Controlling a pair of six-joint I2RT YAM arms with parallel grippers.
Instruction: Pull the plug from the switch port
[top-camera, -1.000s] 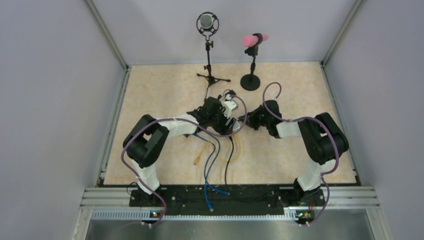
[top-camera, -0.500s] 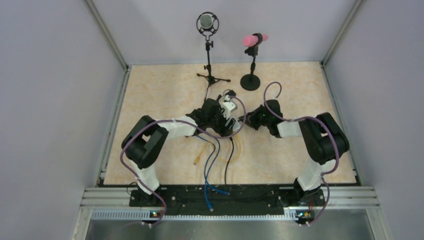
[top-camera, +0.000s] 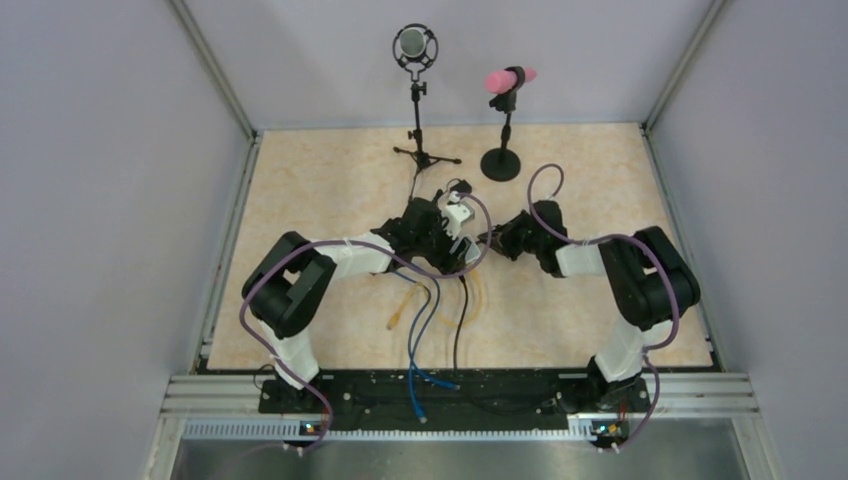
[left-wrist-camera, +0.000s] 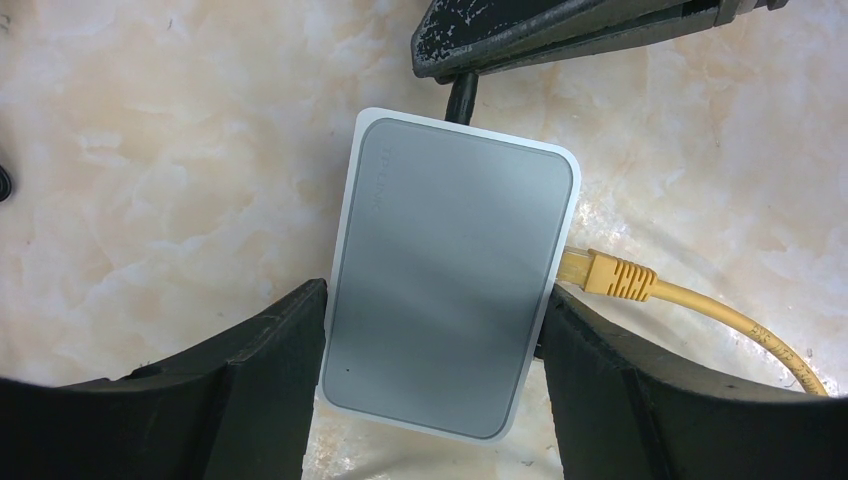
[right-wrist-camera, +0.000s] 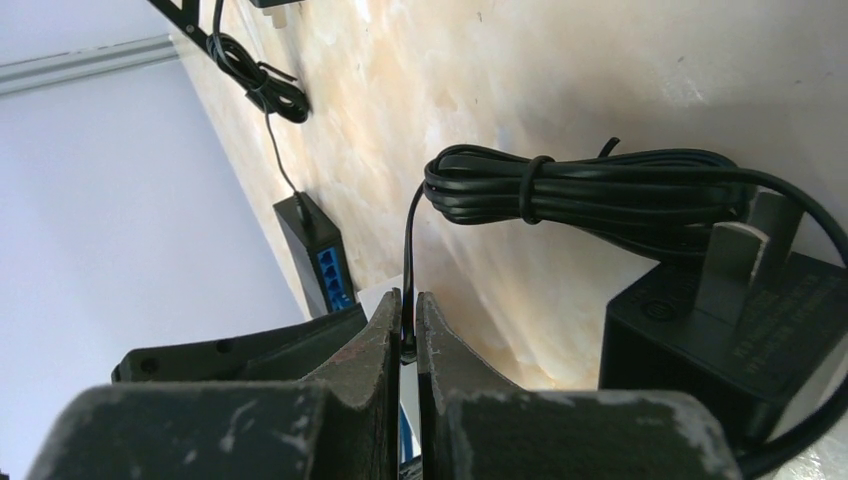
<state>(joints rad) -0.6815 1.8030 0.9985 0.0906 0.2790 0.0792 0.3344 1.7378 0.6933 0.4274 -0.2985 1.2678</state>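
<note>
the switch (left-wrist-camera: 450, 280) is grey with a white rim, power plug (left-wrist-camera: 462, 98) and adapter (right-wrist-camera: 700, 350) black, one cable (left-wrist-camera: 700, 305) yellow, tabletop (top-camera: 330, 180) beige marble-patterned, mic foam (top-camera: 510, 78) pink

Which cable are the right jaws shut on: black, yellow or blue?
The thin black cable, pinched just beside the switch. The yellow cable plugs into the switch's side, untouched; the blue cables trail toward the arm bases.

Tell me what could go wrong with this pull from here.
1. The right gripper pinches the thin black cord right at the switch; it may slip or strain the cord instead of freeing the plug.
2. The left gripper clamps only the switch's near end, so the box could twist loose.
3. The yellow cable, plugged into the side, may drag.
</note>
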